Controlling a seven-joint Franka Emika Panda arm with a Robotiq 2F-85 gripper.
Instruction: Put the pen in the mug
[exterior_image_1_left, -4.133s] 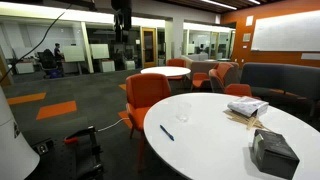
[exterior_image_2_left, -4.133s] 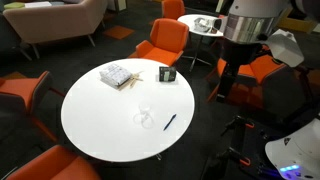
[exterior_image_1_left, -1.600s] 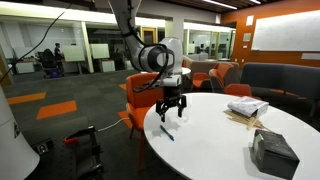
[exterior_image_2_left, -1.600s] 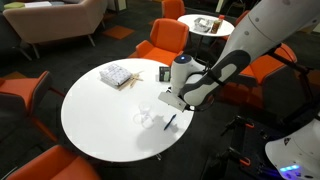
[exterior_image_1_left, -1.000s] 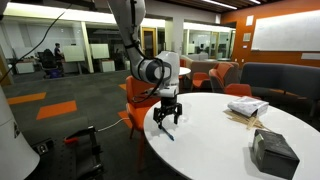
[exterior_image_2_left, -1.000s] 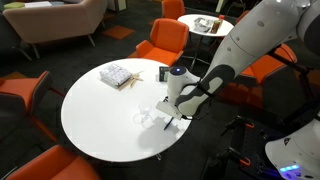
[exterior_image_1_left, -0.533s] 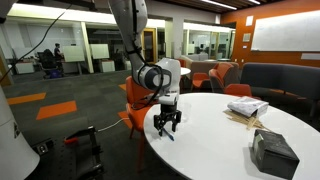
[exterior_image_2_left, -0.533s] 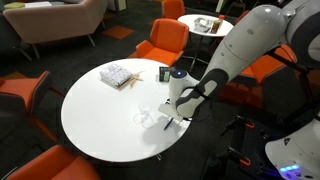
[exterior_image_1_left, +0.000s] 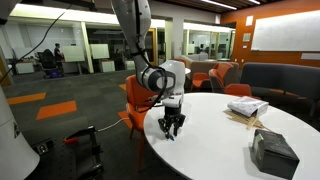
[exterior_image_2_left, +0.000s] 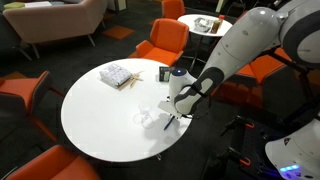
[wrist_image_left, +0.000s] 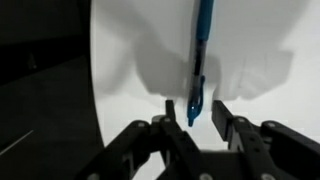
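Observation:
A blue pen (wrist_image_left: 200, 50) lies on the round white table (exterior_image_2_left: 100, 110). In the wrist view its tip sits between my gripper's (wrist_image_left: 194, 108) two black fingers, with a gap on each side. The jaws are partly drawn in and touch nothing. In both exterior views the gripper (exterior_image_1_left: 171, 130) (exterior_image_2_left: 172, 117) points straight down at the table near its edge and in the first it covers most of the pen (exterior_image_2_left: 168, 125). The mug is a small clear glass (exterior_image_2_left: 146, 119) standing just beside the gripper.
A black box (exterior_image_1_left: 272, 150) (exterior_image_2_left: 167, 75) and a stack of papers (exterior_image_1_left: 247, 107) (exterior_image_2_left: 119, 75) lie on the far part of the table. Orange chairs (exterior_image_2_left: 162, 42) ring the table, and the table edge is close to the gripper.
The gripper has come down a long way to just above the pen, and its jaws have narrowed over it from wide open.

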